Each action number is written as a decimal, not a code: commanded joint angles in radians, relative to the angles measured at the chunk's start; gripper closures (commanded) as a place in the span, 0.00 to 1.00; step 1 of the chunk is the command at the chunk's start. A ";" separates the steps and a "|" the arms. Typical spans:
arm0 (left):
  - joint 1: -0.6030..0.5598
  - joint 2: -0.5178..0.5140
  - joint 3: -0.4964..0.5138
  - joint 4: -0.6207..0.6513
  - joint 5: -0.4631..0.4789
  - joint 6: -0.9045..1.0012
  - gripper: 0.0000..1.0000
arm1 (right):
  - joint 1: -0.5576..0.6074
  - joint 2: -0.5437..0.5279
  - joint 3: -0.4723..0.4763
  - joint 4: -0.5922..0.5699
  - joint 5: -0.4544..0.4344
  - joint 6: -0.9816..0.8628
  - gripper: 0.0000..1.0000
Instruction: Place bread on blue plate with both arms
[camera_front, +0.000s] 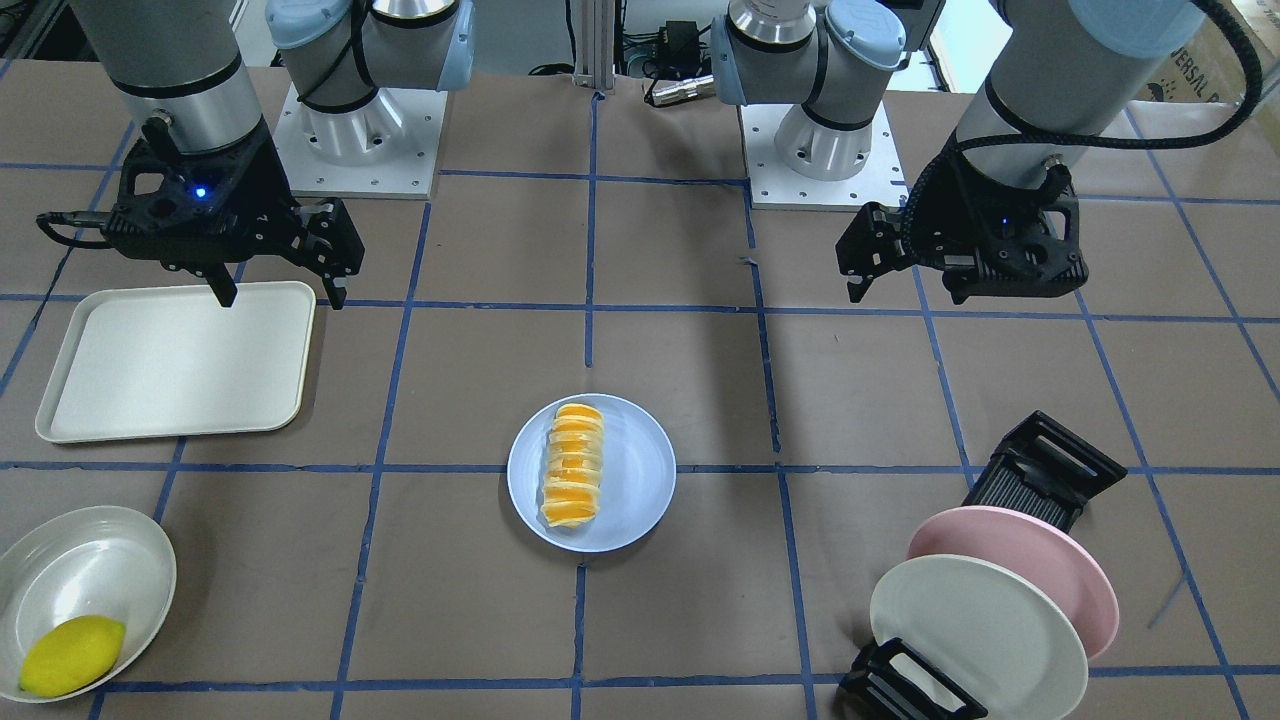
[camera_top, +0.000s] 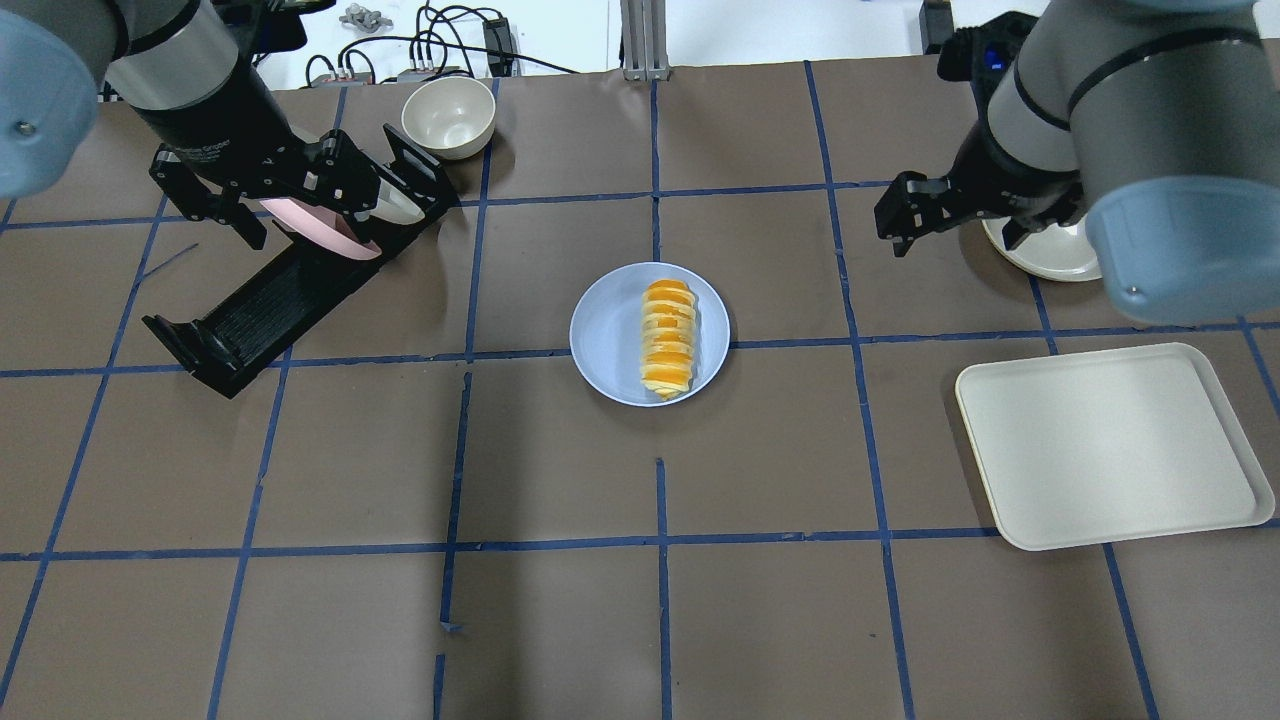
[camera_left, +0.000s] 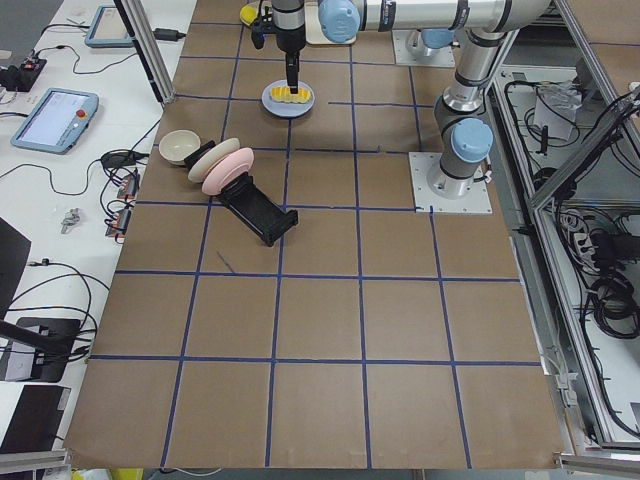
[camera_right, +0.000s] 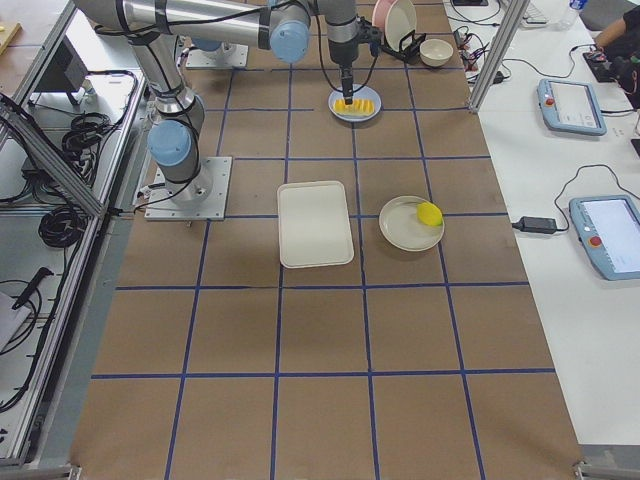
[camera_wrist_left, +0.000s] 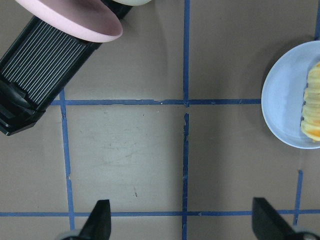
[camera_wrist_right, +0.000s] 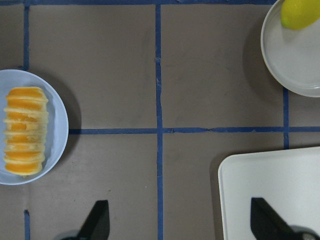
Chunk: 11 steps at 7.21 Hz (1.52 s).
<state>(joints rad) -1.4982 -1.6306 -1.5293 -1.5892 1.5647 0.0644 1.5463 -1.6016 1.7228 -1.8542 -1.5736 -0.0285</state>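
Both pincers are hanging above the bench (camera_front: 700, 620), far from each other, one on each side. On the robot's left, the left pincer (camera_front: 906, 288) is keeping its two fingers spread wide with nothing between them. It is hovering over bare surface, and its wrist camera is looking down on ground between the rack and the blue plate. On the robot's right, the right pincer (camera_front: 280, 290) is also spreading its fingers wide around nothing and is hovering by a corner of the white tray (camera_front: 175, 365).

Brown paper is covering the bench, with blue tape lines dividing it into squares. The rectangular white tray is lying flat on the robot's right side. Across the bench, on the robot's left side, a long black rack (camera_front: 1045, 465) is holding two plates on edge: a pink plate (camera_front: 1040, 560) and a white plate (camera_front: 975, 630), leaning side by side.

Near the middle of the bench, the blue plate (camera_front: 640, 490) is sitting flat across a tape line. The bread (camera_front: 573, 463), striped orange and cream, is lying lengthwise on this plate, toward one side of it and well away from both pincers.

Beyond the tray, a shallow white dish (camera_front: 90, 570) is holding a yellow lemon (camera_front: 72, 655) against its rim. A small cream bowl (camera_top: 450, 115) is standing upright just beside the rack's far end.
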 joint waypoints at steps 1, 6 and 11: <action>0.000 0.000 0.000 0.001 0.000 0.000 0.00 | 0.001 0.017 -0.040 0.030 0.009 0.001 0.00; -0.001 0.000 0.000 0.001 -0.002 0.000 0.00 | 0.001 0.022 0.000 0.024 0.014 -0.002 0.00; 0.001 -0.002 0.000 0.001 -0.002 0.000 0.00 | 0.001 0.022 0.001 0.020 0.009 -0.017 0.00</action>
<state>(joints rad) -1.4972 -1.6315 -1.5294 -1.5877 1.5632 0.0637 1.5478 -1.5800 1.7241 -1.8342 -1.5637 -0.0447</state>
